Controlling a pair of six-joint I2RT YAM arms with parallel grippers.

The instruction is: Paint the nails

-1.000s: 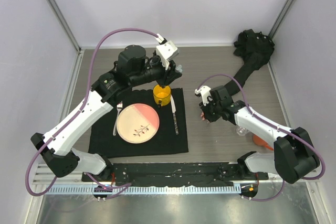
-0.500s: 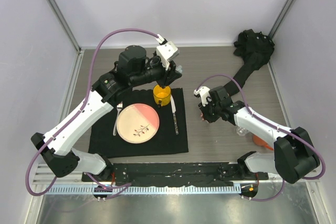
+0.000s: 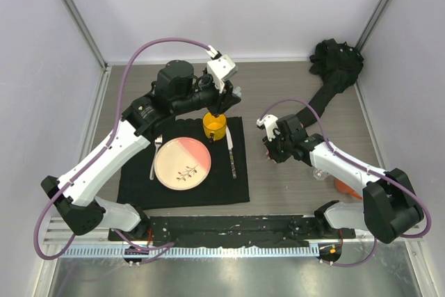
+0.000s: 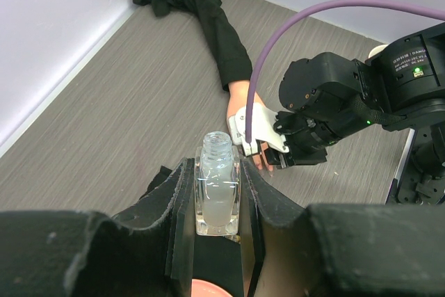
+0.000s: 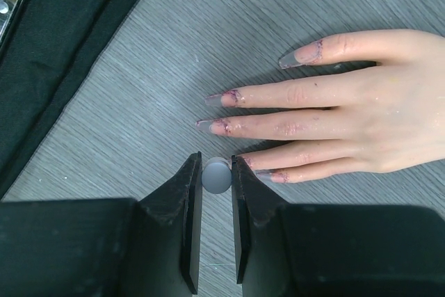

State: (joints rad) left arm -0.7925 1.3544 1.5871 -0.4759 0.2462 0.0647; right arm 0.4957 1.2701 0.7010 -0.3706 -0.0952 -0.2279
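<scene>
The pale mannequin hand (image 5: 361, 119) lies flat on the table with spread fingers, and its black sleeve (image 3: 327, 92) runs to the back right corner. Its long nails (image 5: 215, 99) carry purplish smears near their bases. My right gripper (image 5: 215, 165) hovers over the fingertips, shut on a small round grey cap (image 5: 217, 175) seen end-on; whatever hangs below the cap is hidden. My left gripper (image 4: 215, 172) is shut on a small clear bottle (image 4: 217, 189) with an open neck, held upright above the black mat (image 3: 139, 179), well left of the hand.
On the black mat stand a pink plate (image 3: 182, 163) and a yellow cup (image 3: 215, 125), with a knife (image 3: 231, 158) to the right. A clear glass (image 3: 320, 170) and an orange object (image 3: 344, 187) sit beside the right arm. Walls close three sides.
My right gripper has crept slightly farther from the table's near edge over the fingers. The left arm and its bottle have hardly moved.
</scene>
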